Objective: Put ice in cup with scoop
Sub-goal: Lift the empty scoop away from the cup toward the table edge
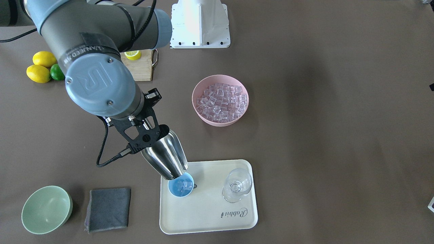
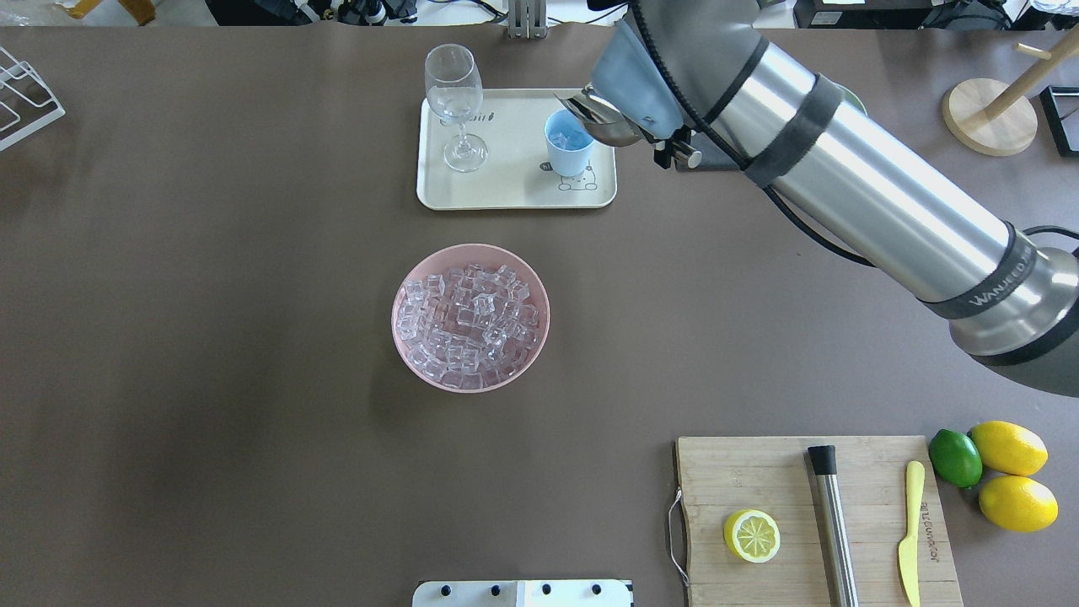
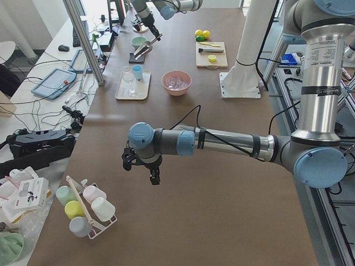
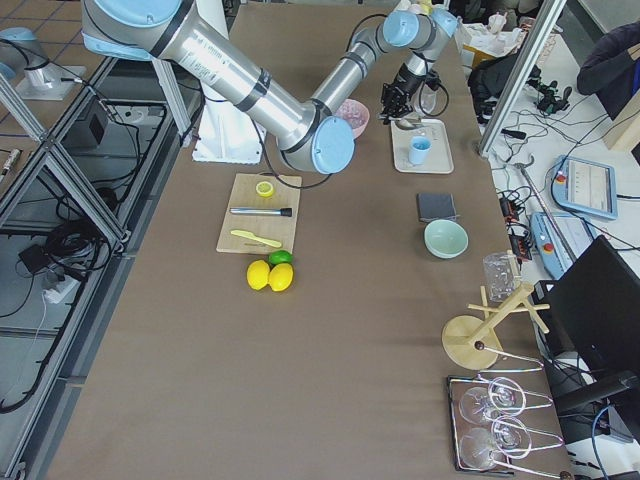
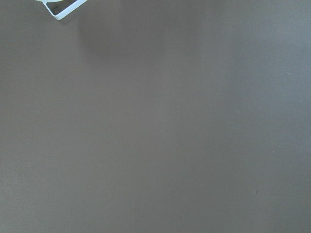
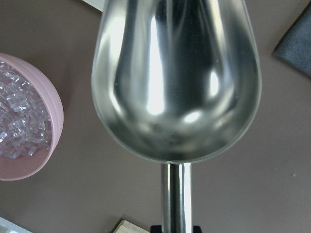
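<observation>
Right claw (image 6: 176, 229) holds scoop (image 1: 166, 156) tipped over cup (image 1: 172, 189) rim.

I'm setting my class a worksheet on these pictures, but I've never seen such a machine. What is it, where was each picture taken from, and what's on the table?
It is a robot with two arms at a table, each ending in a two-finger pincer. Four fixed cameras look from across the table, over the robot's shoulders and both table ends; two ride on the wrists. The right pincer grips a steel scoop by its handle, tipped over a blue cup that holds ice. The cup stands on a cream tray beside a stemmed glass. A pink bowl holds more ice. The left pincer hangs over bare table, wide open.
</observation>
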Action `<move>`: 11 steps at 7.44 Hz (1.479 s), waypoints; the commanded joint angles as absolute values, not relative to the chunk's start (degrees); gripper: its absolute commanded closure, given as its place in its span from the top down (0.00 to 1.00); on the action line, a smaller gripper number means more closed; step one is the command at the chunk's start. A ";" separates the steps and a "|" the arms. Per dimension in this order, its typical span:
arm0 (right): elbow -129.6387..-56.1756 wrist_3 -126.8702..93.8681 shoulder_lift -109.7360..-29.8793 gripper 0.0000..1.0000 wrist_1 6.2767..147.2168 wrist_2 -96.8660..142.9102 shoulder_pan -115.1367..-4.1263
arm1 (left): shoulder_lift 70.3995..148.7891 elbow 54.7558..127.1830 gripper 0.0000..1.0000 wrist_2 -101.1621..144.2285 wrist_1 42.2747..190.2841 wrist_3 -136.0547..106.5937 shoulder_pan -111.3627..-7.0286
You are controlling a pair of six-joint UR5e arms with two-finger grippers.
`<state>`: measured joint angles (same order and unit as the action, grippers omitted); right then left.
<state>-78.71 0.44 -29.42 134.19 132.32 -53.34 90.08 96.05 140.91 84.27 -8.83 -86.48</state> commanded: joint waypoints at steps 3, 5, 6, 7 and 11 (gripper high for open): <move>-107.01 -8.89 -49.01 0.00 133.95 129.73 -55.98 | 89.48 95.71 0.98 140.89 83.14 -8.88 -88.50; -109.95 -16.76 -51.58 0.00 133.68 129.46 -55.90 | 88.34 95.72 0.98 140.97 83.58 -8.52 -88.77; -109.86 -18.53 -54.20 0.00 129.51 129.29 -55.90 | 88.24 95.80 0.98 141.06 83.58 -8.53 -89.99; -109.95 -26.29 -58.06 0.00 122.42 129.29 -55.20 | 87.98 95.89 0.98 141.06 83.67 -8.53 -90.09; -117.13 -40.82 -68.63 0.00 110.30 121.50 -48.28 | 88.50 95.89 0.98 140.80 83.24 -9.23 -90.35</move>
